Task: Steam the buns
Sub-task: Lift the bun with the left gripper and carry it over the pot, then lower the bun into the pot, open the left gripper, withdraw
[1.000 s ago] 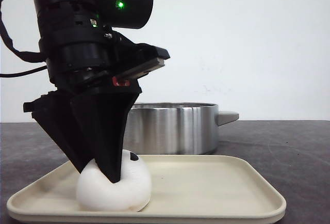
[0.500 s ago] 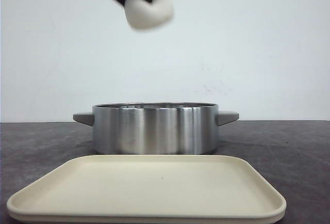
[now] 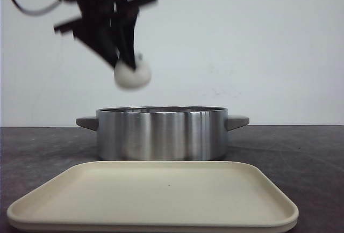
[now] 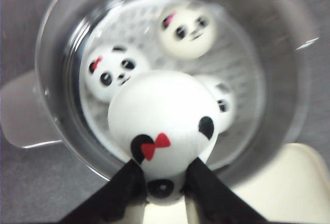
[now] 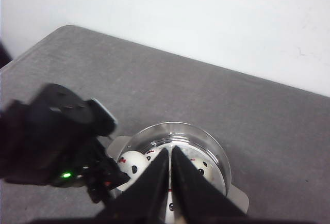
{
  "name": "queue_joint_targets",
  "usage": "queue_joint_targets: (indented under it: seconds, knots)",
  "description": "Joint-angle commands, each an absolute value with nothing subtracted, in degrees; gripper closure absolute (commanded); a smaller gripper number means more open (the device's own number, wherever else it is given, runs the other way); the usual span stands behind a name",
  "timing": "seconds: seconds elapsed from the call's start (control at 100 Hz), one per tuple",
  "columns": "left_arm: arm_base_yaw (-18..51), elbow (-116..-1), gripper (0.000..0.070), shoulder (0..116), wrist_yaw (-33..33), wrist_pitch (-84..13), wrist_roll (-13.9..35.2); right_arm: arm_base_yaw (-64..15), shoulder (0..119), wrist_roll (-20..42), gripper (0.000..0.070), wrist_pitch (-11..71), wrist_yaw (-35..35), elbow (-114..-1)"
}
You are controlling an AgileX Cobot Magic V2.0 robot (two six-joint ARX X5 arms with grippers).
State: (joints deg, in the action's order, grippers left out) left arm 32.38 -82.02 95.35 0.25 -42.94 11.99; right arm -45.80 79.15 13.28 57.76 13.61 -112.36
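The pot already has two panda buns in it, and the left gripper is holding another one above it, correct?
Not quite: the pot already holds three buns, not two, as the left wrist view shows. The left gripper does hold another bun above it.

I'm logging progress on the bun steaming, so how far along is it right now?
Three buns already sit inside the steel pot, on its perforated rack. The fourth bun is in hand: the left gripper holds it above the pot. The cream tray shows no buns on it. Left to do: lower and release this bun. No lid is in view. The right gripper, shut, is up above the pot.
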Motion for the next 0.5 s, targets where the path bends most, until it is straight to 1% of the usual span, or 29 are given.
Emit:
queue_joint_targets:
  seconds: [0.0,0.17,0.27,0.33,0.42,0.49]
  knots:
    - [32.6,-83.22,0.069,97.51,0.67,-42.17,12.1,-46.44,79.72,13.06,0.07,57.78,13.58,-113.47]
    - [32.58,-83.29,0.0688,100.12,0.64,-41.65,12.08,-46.44,79.72,13.06,0.07,58.74,13.58,-113.47]
    - [32.58,-83.29,0.0652,100.42,0.64,-41.45,12.1,-46.44,79.72,13.06,0.07,58.98,13.58,-113.47]
    - [32.58,-83.29,0.0612,100.44,0.64,-41.43,12.08,-46.44,79.72,13.06,0.07,59.13,13.58,-113.47]
    - [32.47,-83.29,0.0595,100.44,0.64,-40.36,12.03,-46.44,79.72,13.06,0.07,59.27,13.56,-113.47]
    - [32.36,-83.29,0.0594,100.47,0.64,-39.62,12.05,-46.44,79.72,13.08,0.07,59.24,13.56,-113.47]
